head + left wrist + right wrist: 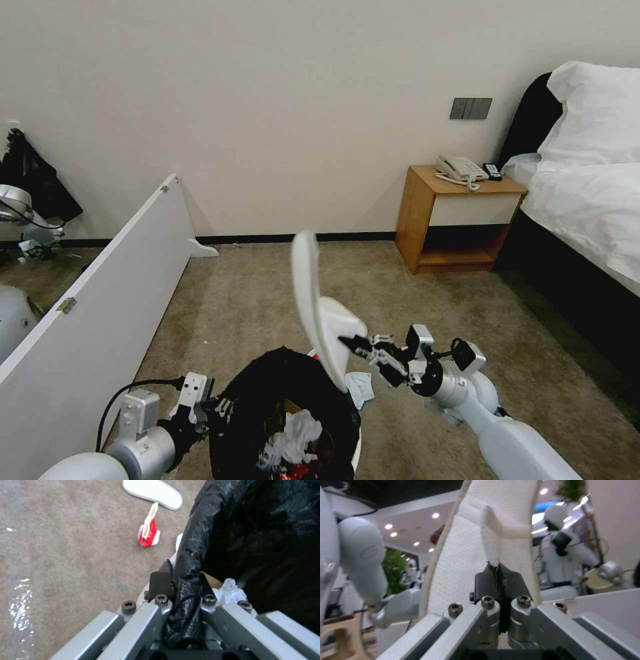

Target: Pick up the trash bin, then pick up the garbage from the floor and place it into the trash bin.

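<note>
1. Nearest your head camera is the bin (283, 413), low in the middle, its black bag (263, 380) folded over the rim, with white tissue (293, 437) and a bit of red inside.
2. Your left gripper (215, 407) has its fingers (160, 582) pinched shut on the bin's rim. One finger lies outside the rim and the other inside, with the bag (190, 580) bunched between them.
3. Just inside that grip, past the inner finger, you can see tissue (230, 591) and a brown edge in the bin (260, 542).
4. Your right gripper (357, 347) is closed on a white slipper (308, 300), held upright over the bin's far right rim, its sole edge-on to your head camera.
5. In the right wrist view the fingers (488, 582) meet tight on the slipper's strap (491, 537), with the slipper (453, 562) standing up beyond the fingertips.
6. On the carpet (73, 550) outside your left fingers lie a red-and-white carton (149, 531) and, farther out, a second slipper (153, 491), apart from each other.
7. Below your right fingers, a white packet (360, 388) lies on the carpet beside the bin.
</note>
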Controlling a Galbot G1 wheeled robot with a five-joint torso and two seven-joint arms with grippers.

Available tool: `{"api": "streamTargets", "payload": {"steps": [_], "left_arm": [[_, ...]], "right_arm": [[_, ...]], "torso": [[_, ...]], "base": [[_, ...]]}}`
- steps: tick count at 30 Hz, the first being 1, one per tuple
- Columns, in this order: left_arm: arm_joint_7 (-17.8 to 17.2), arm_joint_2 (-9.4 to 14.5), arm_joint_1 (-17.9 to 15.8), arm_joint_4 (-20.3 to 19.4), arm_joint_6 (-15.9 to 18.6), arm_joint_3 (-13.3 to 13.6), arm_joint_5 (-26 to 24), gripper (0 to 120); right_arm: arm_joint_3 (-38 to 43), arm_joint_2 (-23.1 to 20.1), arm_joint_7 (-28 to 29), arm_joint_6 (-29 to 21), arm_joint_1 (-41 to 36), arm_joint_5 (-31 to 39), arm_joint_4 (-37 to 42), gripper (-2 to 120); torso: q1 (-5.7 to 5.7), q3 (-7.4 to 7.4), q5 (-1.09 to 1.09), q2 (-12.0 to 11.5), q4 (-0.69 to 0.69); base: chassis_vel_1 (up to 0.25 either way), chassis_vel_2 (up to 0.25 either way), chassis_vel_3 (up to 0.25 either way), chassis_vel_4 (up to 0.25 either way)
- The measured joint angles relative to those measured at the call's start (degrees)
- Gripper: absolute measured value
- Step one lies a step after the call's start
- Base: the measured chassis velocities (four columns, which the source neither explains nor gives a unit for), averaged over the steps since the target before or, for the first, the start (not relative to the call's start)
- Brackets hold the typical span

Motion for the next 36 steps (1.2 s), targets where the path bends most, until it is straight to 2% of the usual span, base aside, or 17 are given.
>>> {"api": "streamTargets", "payload": {"steps": [5, 6, 7, 10, 11, 13, 14, 17, 20, 24, 26, 27, 30, 31, 32, 33, 36], "left_arm": [[-0.4, -0.2, -0.6, -0.2, 0.1, 0.7, -0.1, 3], [-0.6, -0.3, -0.7, -0.1, 0.1, 0.7, -0.2, 3], [-0.6, -0.3, -0.7, -0.1, 0.1, 0.7, -0.2, 3], [-0.7, -0.3, -1.1, -0.2, 0.2, 0.2, -0.8, 3], [-0.7, -0.3, -1.1, -0.2, 0.2, 0.2, -0.8, 3], [-0.7, -0.5, -1.6, -0.1, 0.2, 0.0, -0.8, 3], [-0.7, -0.5, -1.6, -0.1, 0.2, 0.0, -0.8, 3], [-0.7, -0.6, -1.9, -0.1, 0.2, -0.3, -0.7, 3], [-0.7, -0.5, -2.0, -0.2, 0.3, -0.5, -0.8, 3], [-0.7, -0.6, -1.7, -0.2, 0.3, -0.6, -0.7, 3], [-0.7, -1.0, -1.4, -0.1, 0.4, -0.8, -0.1, 3], [-0.7, -1.0, -1.4, -0.1, 0.4, -0.8, -0.1, 3], [-0.6, -3.4, -1.7, 0.6, 0.4, -2.7, 1.5, 3], [-0.6, -3.4, -1.7, 0.6, 0.4, -2.7, 1.5, 3], [-0.5, -4.0, -1.7, 0.6, 0.3, -3.6, 1.5, 3], [-0.5, -4.0, -1.7, 0.6, 0.3, -3.6, 1.5, 3], [-0.3, -5.1, -1.1, 0.5, 0.2, -5.1, 2.0, 3]], "right_arm": [[-1.7, -0.7, -1.1, -0.3, 1.4, -1.8, -0.8, 0], [-1.8, -1.2, -0.9, -0.4, 1.4, -2.8, -0.9, 5], [-1.8, -1.2, -0.9, -0.4, 1.4, -2.8, -0.9, 5], [-1.7, -1.7, 0.7, -0.4, 0.9, -4.3, -1.3, 19], [-1.7, -1.7, 0.7, -0.4, 0.9, -4.3, -1.3, 19], [-1.7, -1.8, 1.4, -0.3, 0.7, -4.6, -1.4, 30], [-1.7, -1.8, 1.4, -0.3, 0.7, -4.6, -1.4, 30], [-1.8, -1.9, 1.8, -0.2, 0.6, -4.7, -1.4, 40], [-1.6, -1.9, 2.3, -0.1, 0.4, -4.6, -1.2, 55], [-1.1, -1.8, 3.0, 0.2, -0.1, -4.1, -0.9, 65], [0.6, -1.0, 6.0, 1.6, -1.3, -2.9, -0.4, 76], [0.6, -1.0, 6.0, 1.6, -1.3, -2.9, -0.4, 76], [3.5, 0.0, 16.8, 7.8, -4.7, -2.0, 0.3, 92], [3.5, 0.0, 16.8, 7.8, -4.7, -2.0, 0.3, 92], [4.7, 0.0, 22.1, 9.5, -6.2, -2.5, 1.1, 98], [4.7, 0.0, 22.1, 9.5, -6.2, -2.5, 1.1, 98], [7.5, -0.3, 39.8, 12.8, -10.4, -8.5, 4.3, 100]], "torso": [[0.0, 0.0, 0.0, 0.0, 0.01], [0.0, 0.0, 0.0, 0.0, -0.01], [0.0, 0.0, 0.0, 0.0, -0.01], [0.0, 0.0, 0.0, 0.0, 0.0], [0.0, 0.0, 0.0, 0.0, 0.0], [0.0, 0.0, 0.01, 0.0, 0.0], [0.0, 0.0, 0.01, 0.0, 0.0], [0.0, 0.0, 0.0, 0.0, 0.01], [0.0, 0.0, 0.01, 0.0, 0.01], [0.0, 0.0, 0.0, 0.0, 0.0], [0.0, -0.01, 0.0, 0.0, 0.01], [0.0, -0.01, 0.0, 0.0, 0.01], [0.0, -0.01, 0.01, 0.0, 0.02], [0.0, -0.01, 0.01, 0.0, 0.02], [0.0, -0.01, 0.0, 0.0, -0.01], [0.0, -0.01, 0.0, 0.0, -0.01], [0.0, -0.01, 0.0, 0.0, 0.01]], "base": [[0.0, 0.0, 0.0, 0.0], [0.0, 0.0, 0.0, 0.0], [0.0, 0.0, 0.0, 0.0], [0.0, 0.0, 0.0, 0.0], [0.0, 0.0, 0.0, 0.0], [0.0, 0.0, 0.0, 0.0], [0.0, 0.0, 0.0, 0.0], [0.0, 0.0, 0.0, 0.0], [0.0, 0.0, 0.0, 0.0], [0.0, 0.0, 0.0, 0.0], [0.0, 0.0, 0.0, 0.0], [0.0, 0.0, 0.0, 0.0], [0.0, 0.0, 0.0, 0.0], [0.0, 0.0, 0.0, 0.0], [0.0, 0.0, 0.0, 0.0], [0.0, 0.0, 0.0, 0.0], [0.0, 0.0, 0.0, 0.0]]}}
